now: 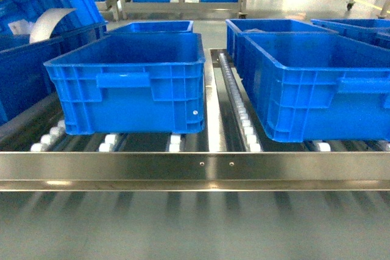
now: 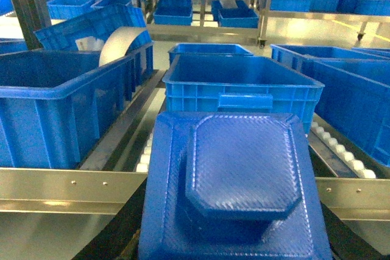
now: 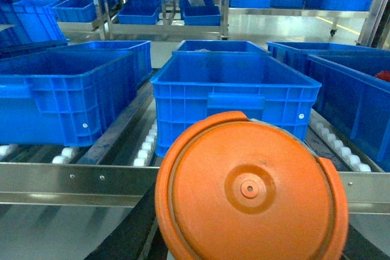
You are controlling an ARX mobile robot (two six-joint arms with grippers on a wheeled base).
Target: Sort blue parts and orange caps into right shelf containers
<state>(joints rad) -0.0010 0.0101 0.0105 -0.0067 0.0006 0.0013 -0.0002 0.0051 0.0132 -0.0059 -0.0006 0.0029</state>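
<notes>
Blue part (image 2: pixel 234 190) is filling my left wrist view, orange cap (image 3: pixel 250 190) my right; presumably each tool is pinching its piece, though I cannot tell. Carrying step; next, lifting over crate rims (image 3: pixel 234 84).

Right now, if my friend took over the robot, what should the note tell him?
Left gripper: not visible, but its wrist camera is filled by a blue part, apparently carried in front of a blue crate.
Right gripper: also hidden; an orange cap fills its view, facing another blue crate.
Head view: two front crates sit on the roller shelf; neither arm shows there.
Done: nothing dropped in yet, as far as visible.
Left: place both pieces into their crates.
</notes>
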